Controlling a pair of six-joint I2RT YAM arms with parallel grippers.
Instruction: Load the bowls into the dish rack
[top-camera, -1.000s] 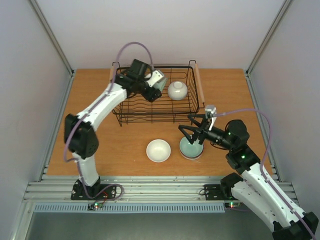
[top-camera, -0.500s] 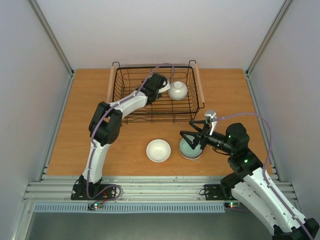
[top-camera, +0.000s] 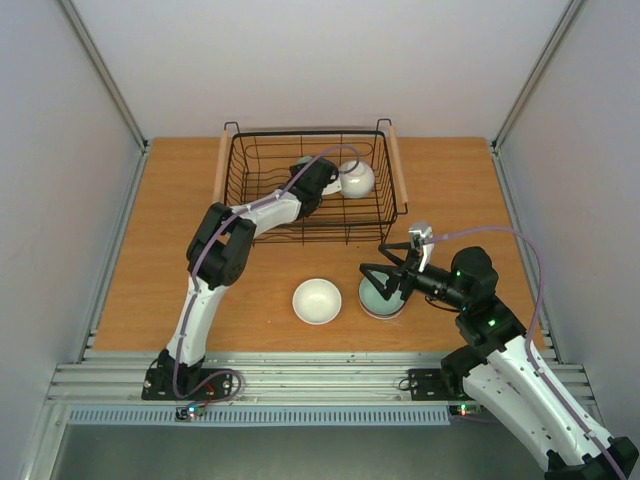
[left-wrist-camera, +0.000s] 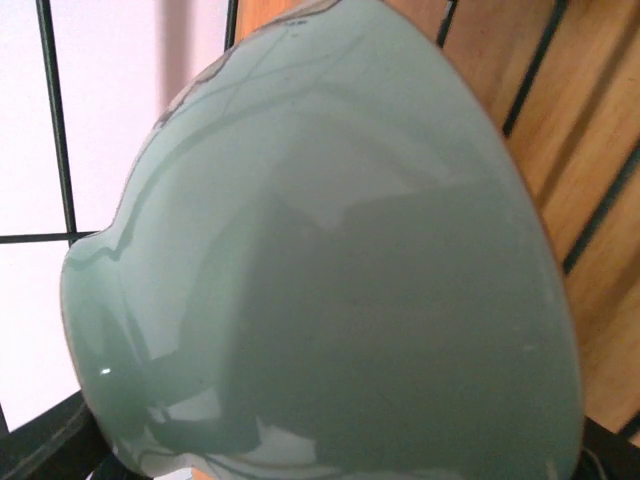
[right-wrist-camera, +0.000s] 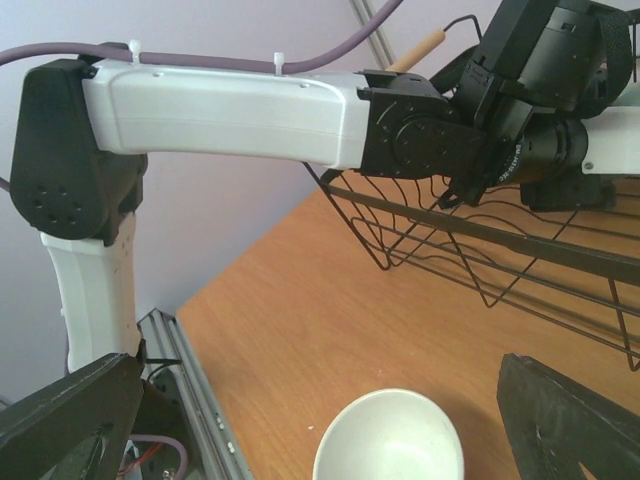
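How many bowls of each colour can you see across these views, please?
Pale mint green bowls: 2
White or cream bowls: 2
Total: 4 bowls

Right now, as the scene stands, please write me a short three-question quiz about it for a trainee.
1. True or false: the right tool is shut.
2. What fills the left wrist view? A: a mint green bowl. B: an orange bowl. C: a wooden handle.
3. How many bowls stand on the table, outside the dish rack?
Key: 1 false, it is open. 2 A. 3 two: a white bowl and a second mint green bowl.
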